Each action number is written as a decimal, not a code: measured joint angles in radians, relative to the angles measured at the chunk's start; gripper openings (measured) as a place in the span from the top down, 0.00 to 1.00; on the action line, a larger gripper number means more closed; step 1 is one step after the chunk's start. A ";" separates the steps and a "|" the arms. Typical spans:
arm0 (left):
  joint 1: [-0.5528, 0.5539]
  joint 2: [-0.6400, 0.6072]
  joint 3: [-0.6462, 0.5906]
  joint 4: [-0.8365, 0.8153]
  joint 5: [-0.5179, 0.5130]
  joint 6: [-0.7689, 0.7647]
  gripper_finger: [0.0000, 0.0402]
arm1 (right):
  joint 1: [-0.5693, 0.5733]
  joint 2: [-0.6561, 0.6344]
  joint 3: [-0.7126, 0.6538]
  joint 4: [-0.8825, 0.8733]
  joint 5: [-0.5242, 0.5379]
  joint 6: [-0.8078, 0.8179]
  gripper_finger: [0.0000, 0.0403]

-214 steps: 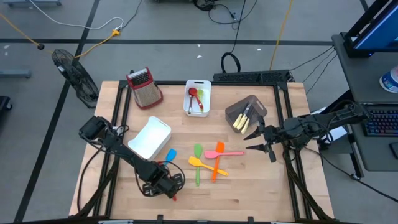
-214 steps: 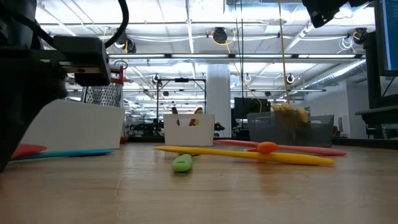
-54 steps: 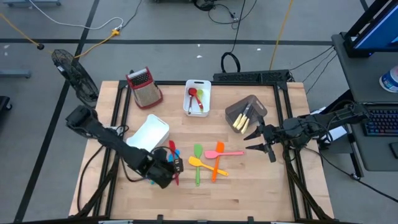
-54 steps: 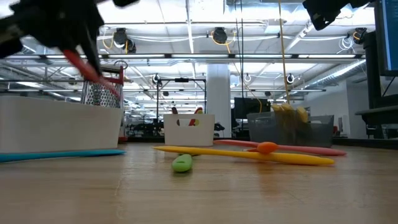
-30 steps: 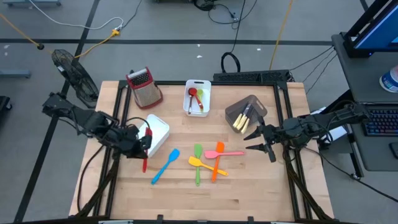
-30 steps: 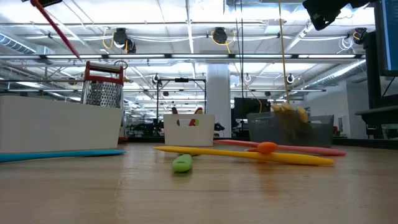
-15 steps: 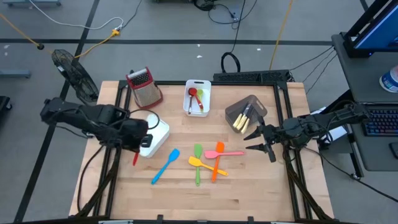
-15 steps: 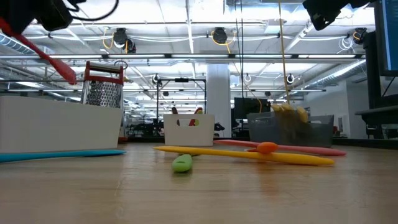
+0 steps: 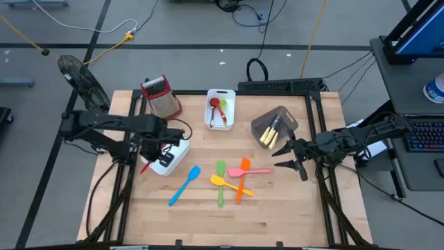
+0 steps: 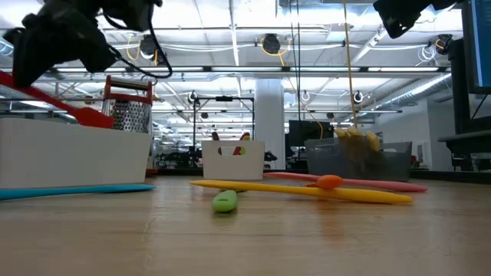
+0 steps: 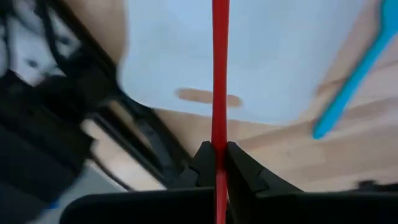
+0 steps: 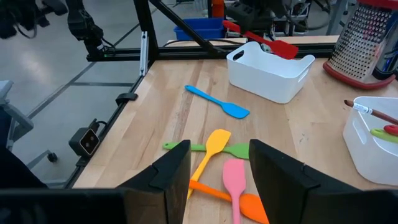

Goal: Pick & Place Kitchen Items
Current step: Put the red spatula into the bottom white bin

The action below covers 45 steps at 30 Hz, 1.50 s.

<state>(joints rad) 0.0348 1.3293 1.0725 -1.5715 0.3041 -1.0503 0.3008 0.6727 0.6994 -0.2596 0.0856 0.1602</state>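
Your left gripper is closed tight on a red utensil and holds it over the white bin at about 9 o'clock on the table, so you are in the middle of one placement and the piece is not yet released. Some sorting already looks done: the small white bin at 12 o'clock has a red and a green utensil inside, and the grey bin at about 1 o'clock holds cream-handled pieces. What remains on the wood is the blue spatula just beside the white bin, toward 6 o'clock, and near the middle a crossed cluster: the green utensil, the yellow spatula, the orange spatula and the pink spatula. Your right gripper waits at 3 o'clock, fingers apart and holding nothing. In my judgement, about half the work is left for you.
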 joint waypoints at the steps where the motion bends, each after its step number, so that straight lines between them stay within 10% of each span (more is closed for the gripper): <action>1: 0.011 0.012 0.000 -0.003 -0.013 0.029 0.99 | 0.000 0.000 0.000 0.000 0.000 0.008 0.62; 45: 0.121 0.120 -0.065 0.096 0.001 0.203 0.97 | 0.000 0.000 0.000 0.000 0.000 0.012 0.62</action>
<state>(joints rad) 0.1558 1.4490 1.0073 -1.4751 0.3046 -0.8474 0.3006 0.6724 0.6994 -0.2596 0.0853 0.1724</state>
